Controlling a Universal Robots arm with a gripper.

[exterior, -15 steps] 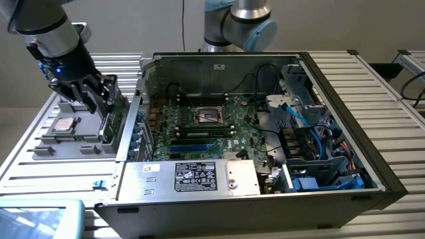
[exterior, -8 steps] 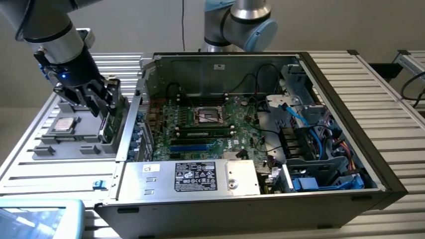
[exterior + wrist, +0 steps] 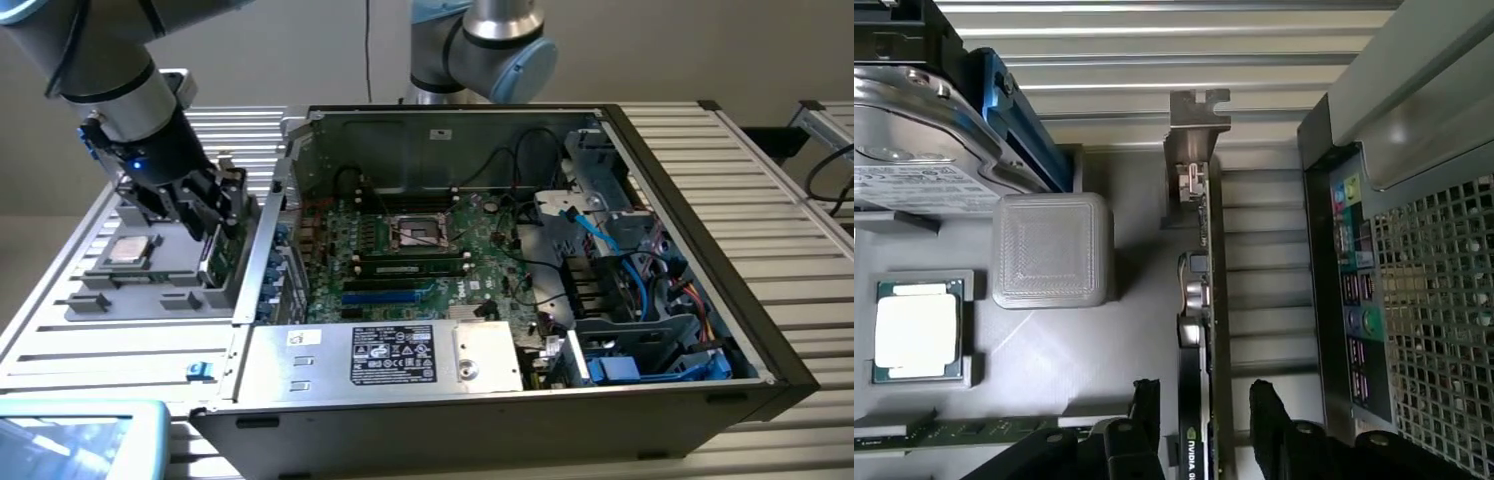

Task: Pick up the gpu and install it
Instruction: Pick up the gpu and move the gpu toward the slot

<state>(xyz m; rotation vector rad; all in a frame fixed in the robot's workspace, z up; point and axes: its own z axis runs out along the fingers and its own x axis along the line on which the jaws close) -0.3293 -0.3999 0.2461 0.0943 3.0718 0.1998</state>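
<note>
GPU (image 3: 1201,300) stands on edge in the tray (image 3: 1054,345), at the exterior view's left beside the case (image 3: 400,140). End effector (image 3: 1204,390) is partly open, straddling the card and holding nothing. Step in hand: pick-up. The grasp calls for closing squarely on both faces.

I lose one end of the gpu (image 3: 1199,300) and much of the hard drive (image 3: 914,130) past the wrist view's edge. In the exterior view, my pincer (image 3: 214,225) covers part of the gpu.
</note>
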